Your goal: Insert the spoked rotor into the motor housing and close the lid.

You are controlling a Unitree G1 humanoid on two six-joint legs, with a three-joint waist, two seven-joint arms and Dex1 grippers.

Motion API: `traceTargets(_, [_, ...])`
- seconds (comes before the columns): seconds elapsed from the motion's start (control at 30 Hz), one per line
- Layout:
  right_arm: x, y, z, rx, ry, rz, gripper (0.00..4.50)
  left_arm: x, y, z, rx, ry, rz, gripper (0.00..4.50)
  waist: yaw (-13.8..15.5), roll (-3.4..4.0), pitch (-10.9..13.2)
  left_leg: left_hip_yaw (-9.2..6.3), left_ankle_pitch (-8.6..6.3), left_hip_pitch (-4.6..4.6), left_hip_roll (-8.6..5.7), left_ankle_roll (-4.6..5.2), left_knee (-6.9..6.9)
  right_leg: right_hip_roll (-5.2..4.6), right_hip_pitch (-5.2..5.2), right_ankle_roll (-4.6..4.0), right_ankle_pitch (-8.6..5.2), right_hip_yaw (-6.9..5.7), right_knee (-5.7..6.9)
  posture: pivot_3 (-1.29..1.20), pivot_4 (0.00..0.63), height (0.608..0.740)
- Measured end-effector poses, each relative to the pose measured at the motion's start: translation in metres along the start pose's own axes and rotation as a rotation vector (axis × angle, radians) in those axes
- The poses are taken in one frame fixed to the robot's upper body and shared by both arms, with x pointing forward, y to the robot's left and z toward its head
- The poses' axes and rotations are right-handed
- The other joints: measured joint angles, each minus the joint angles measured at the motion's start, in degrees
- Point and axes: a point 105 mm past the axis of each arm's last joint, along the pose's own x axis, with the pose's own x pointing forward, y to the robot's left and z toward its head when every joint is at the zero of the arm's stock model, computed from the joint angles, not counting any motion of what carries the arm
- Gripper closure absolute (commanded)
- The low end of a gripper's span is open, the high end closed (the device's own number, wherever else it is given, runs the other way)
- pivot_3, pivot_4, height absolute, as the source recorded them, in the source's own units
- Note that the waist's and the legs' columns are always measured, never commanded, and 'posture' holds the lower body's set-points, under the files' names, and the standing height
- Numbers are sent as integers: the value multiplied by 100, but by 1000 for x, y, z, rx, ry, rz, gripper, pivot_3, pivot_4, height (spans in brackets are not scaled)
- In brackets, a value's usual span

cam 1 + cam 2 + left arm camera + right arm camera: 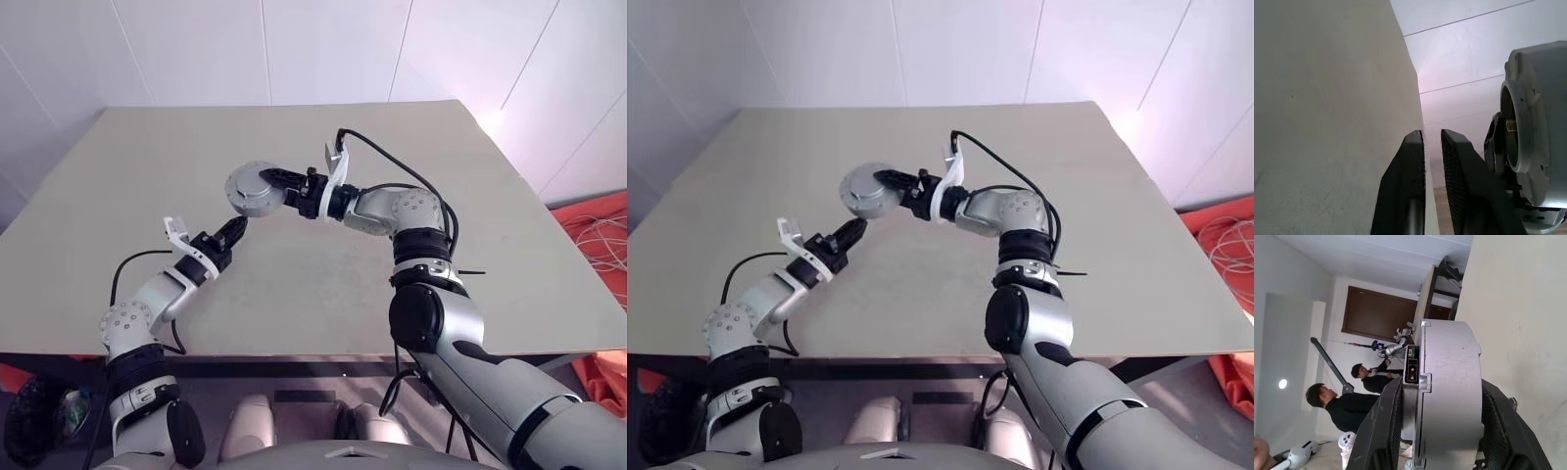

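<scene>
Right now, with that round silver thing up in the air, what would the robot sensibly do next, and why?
Probably pass it to the left hand. The right hand grips the round silver-grey motor housing by its rim above the tabletop, jaws partly open around it, while the left hand, just below it, holds nothing.

A robotics lab, by the look of it: a plain beige worktop against white panelled walls, two people by a dark door (another small robot behind them)
</scene>
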Motion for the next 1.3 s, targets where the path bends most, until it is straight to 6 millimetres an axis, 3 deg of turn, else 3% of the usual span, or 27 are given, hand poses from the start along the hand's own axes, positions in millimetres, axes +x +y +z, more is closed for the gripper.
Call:
traceTargets(0.3, [-1,-1,1,-6,-9,-7,2404,-9,-4,-4,39,68,-6,45,-16,0,0,0,-1,-2,0,0,0,1,-1,19,12,0,-1,0,0,740])
traceTargets(0.6, [-1,-3,3,-17,-21,-24,2404,-17,-10,-29,-53,205,-49,45,-18,0,0,-1,-1,-3,0,-1,6,2,-1,20,12,1,5,0,0,740])
traceTargets(0.73, [-1,-4,2,-23,-17,-33,2404,-17,-28,-25,-94,183,-155,45,-22,0,0,-1,0,-1,0,-2,9,2,0,20,13,1,7,0,0,740])
traceTargets(0.93, [-1,-9,-1,-20,-6,-46,2404,-13,-47,-3,-112,86,-252,45,-26,-1,0,-1,1,-1,0,-3,9,2,1,23,14,2,8,0,0,740])
traceTargets(1.13, [-1,-9,-3,-29,4,-47,2404,-11,-43,11,-135,21,-245,45,-29,-1,0,-2,1,-1,0,-3,10,3,1,27,15,2,8,0,0,740])
traceTargets(1.3, [-2,-5,-1,-50,-2,-39,2404,-5,-42,12,-151,29,-259,45,-13,-1,0,-2,1,-2,-1,-4,11,3,1,39,13,3,7,0,0,740])
